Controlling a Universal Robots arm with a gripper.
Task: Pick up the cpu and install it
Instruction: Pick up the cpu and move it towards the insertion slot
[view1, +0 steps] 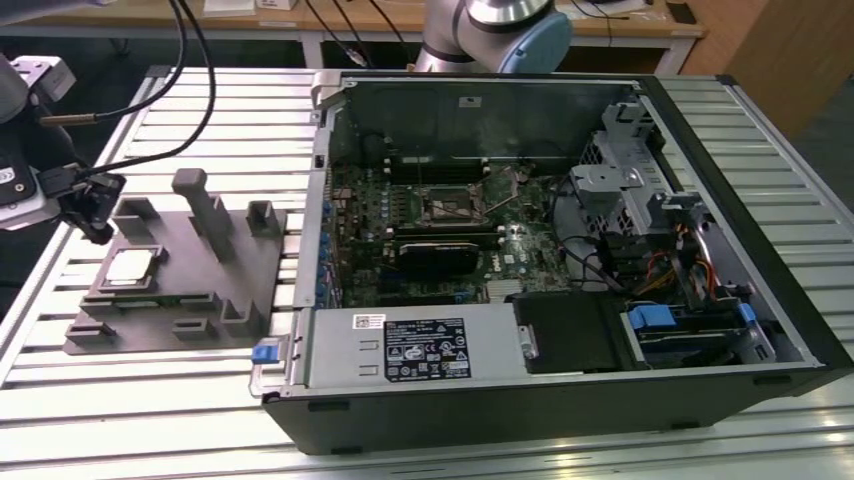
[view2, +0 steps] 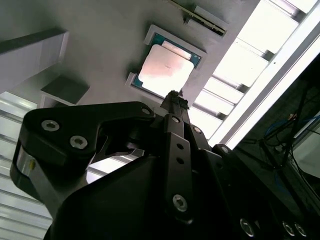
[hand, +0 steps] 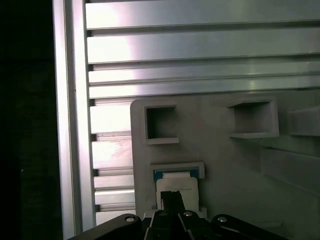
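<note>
The cpu (view1: 130, 266) is a small square chip with a shiny silver top. It lies flat in a recess of the grey plastic fixture (view1: 200, 290), on the exterior view's left. My gripper (view1: 98, 228) hangs just above and beside the chip, with its dark fingers pressed together and nothing between them. In both wrist views the closed fingertips (view2: 172, 96) (hand: 170, 196) overlap the near edge of the cpu (view2: 165, 70) (hand: 176, 183), which has a green-blue rim around it. The tips do not touch the chip.
An open computer case (view1: 747, 250) lies on the slatted aluminium table (view1: 134, 420), with the metal-framed socket (view1: 447, 207) on its motherboard and a black module (view1: 434, 256) just below. Upright posts (view1: 200, 205) rise from the fixture. Cables (view1: 147, 110) trail near my arm.
</note>
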